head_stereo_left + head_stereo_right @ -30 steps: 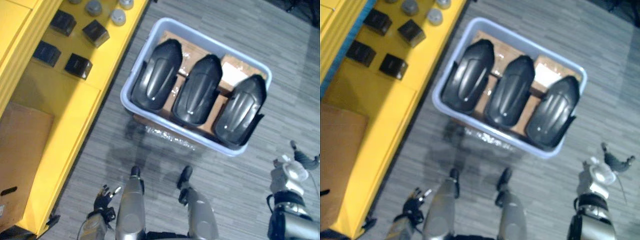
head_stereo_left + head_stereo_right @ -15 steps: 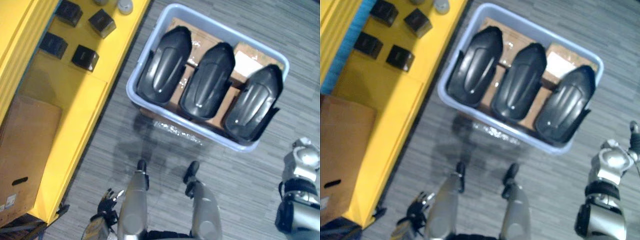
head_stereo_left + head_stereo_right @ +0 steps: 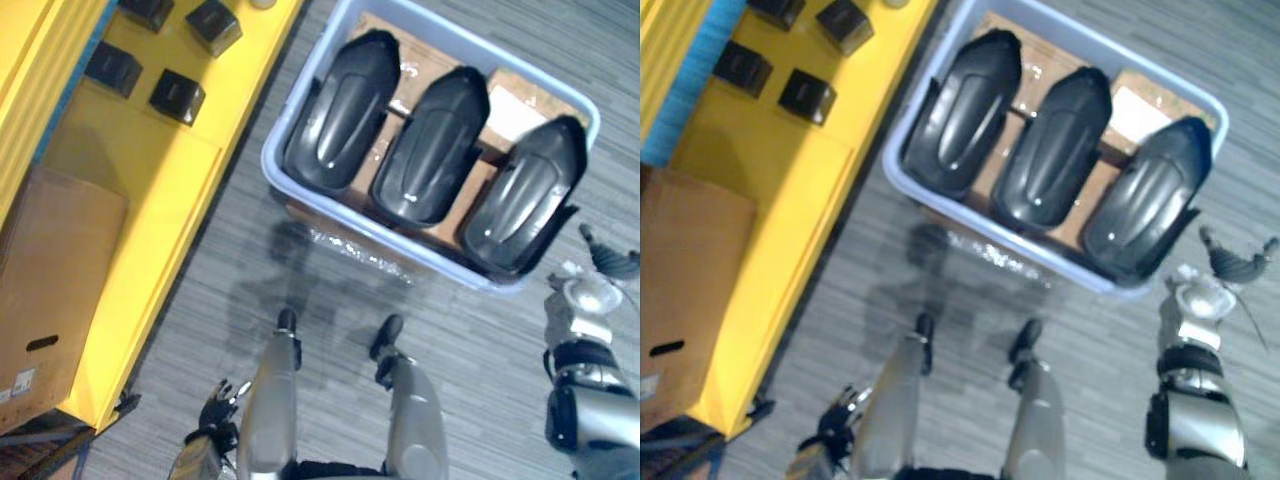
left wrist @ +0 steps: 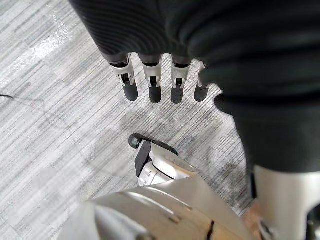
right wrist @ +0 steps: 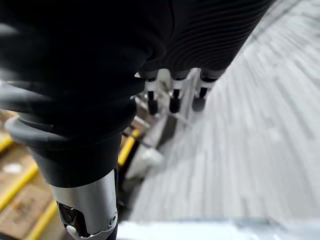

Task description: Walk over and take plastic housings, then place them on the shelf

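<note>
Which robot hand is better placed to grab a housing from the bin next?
Likely right. The right robot hand, open, is beside the near corner of the blue bin, close to the rightmost housing. The left robot hand hangs low, farther from the bin.

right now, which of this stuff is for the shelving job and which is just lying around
For the job: three black plastic housings in the pale blue bin; the yellow shelf.
Just lying about: small black boxes and a cardboard box, both on the shelf.
</note>
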Available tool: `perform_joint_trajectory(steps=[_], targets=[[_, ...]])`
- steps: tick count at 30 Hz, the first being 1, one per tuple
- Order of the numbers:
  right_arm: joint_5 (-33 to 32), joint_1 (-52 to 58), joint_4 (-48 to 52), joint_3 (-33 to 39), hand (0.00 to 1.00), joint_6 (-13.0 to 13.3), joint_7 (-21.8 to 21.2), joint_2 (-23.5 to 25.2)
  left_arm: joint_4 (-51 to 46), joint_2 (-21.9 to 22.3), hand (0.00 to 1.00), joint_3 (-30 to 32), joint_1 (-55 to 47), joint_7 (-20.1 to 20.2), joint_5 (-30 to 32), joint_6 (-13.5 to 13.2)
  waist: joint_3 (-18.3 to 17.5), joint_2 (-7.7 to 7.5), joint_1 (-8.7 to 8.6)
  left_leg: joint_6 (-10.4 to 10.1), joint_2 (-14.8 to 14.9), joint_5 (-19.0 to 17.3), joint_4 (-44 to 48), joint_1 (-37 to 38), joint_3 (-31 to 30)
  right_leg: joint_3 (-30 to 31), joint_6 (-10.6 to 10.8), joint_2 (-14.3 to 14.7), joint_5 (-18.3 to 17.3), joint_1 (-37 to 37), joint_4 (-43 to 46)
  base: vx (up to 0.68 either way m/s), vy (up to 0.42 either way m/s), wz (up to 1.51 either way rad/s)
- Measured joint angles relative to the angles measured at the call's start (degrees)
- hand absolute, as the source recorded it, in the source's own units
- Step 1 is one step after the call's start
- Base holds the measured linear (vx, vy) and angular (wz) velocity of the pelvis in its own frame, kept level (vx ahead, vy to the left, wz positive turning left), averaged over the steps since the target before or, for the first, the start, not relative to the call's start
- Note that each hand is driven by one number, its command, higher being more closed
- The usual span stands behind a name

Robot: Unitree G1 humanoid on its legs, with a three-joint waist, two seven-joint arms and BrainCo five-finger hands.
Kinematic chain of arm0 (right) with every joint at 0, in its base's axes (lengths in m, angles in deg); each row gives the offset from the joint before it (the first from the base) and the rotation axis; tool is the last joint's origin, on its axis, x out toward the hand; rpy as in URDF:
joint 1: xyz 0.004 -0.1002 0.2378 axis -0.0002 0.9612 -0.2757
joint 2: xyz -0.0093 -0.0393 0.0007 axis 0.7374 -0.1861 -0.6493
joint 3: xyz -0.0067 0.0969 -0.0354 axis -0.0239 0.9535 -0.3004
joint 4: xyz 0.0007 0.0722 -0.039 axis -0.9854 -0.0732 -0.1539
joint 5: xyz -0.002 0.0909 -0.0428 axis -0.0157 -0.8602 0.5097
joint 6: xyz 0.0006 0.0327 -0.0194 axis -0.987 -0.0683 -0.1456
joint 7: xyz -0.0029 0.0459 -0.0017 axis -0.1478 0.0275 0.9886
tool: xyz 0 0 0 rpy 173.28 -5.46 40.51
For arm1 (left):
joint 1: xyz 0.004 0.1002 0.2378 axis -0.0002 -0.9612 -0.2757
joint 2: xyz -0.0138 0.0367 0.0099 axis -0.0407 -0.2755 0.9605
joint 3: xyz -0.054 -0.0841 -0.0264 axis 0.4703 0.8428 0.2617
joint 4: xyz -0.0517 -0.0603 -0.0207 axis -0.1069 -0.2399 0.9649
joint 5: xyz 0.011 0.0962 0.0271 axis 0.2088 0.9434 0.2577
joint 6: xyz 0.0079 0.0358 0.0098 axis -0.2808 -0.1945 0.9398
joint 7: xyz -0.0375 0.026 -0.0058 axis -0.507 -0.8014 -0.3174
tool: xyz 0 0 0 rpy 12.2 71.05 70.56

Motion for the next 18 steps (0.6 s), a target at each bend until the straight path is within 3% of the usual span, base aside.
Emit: perform_joint_trajectory(steps=[18], targets=[[-3.08, -3.39, -3.93, -1.83, 0.00, -9.19, -7.72, -1.63, -0.08, 1.09, 0.00, 0.20, 0.05, 2.21, -2.71, -1.81, -0.29, 1.58, 0.51, 0.46, -0.66, -0.03, 4.36, -6.06, -1.57, -0.84, -0.16, -1.42, -0.74, -5.05, 4.69, -0.02, 0.002, 0.03]])
